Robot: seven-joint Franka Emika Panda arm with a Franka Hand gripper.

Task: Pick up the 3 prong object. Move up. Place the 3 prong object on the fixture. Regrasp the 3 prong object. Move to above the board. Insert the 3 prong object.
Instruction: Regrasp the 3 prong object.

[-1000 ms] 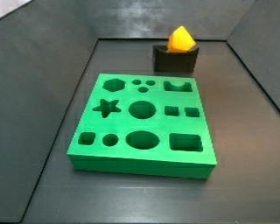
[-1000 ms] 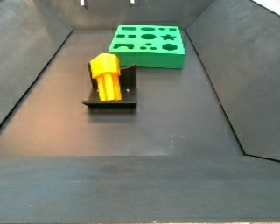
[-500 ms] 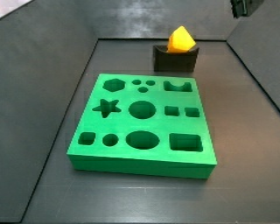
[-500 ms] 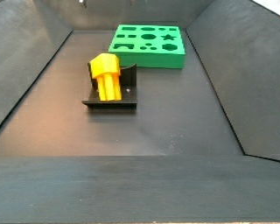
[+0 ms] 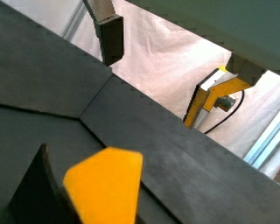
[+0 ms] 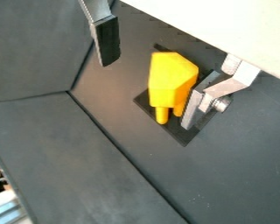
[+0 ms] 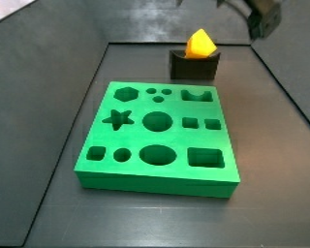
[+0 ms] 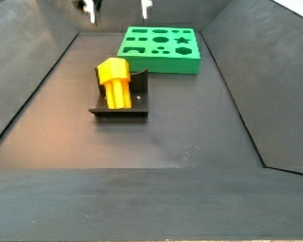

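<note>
The yellow-orange 3 prong object (image 7: 200, 43) rests on the dark fixture (image 7: 194, 66), behind the green board (image 7: 158, 136). In a side view the object (image 8: 114, 81) lies along the fixture (image 8: 120, 106), with the board (image 8: 161, 49) beyond it. My gripper (image 8: 116, 8) is open and empty, high above the fixture at the top edge, and also shows in a side view (image 7: 262, 15). In a wrist view the object (image 6: 170, 83) lies below, between the spread fingers (image 6: 105, 39), not touched. It also shows in a wrist view (image 5: 105, 184).
Dark sloping walls (image 8: 27, 85) enclose the dark floor (image 8: 180, 142) on all sides. My gripper's own finger, tinted yellow, shows against a white backdrop.
My gripper has come down further into view at the top of both side views, over the fixture. The 3 prong object, fixture and board have not moved.
</note>
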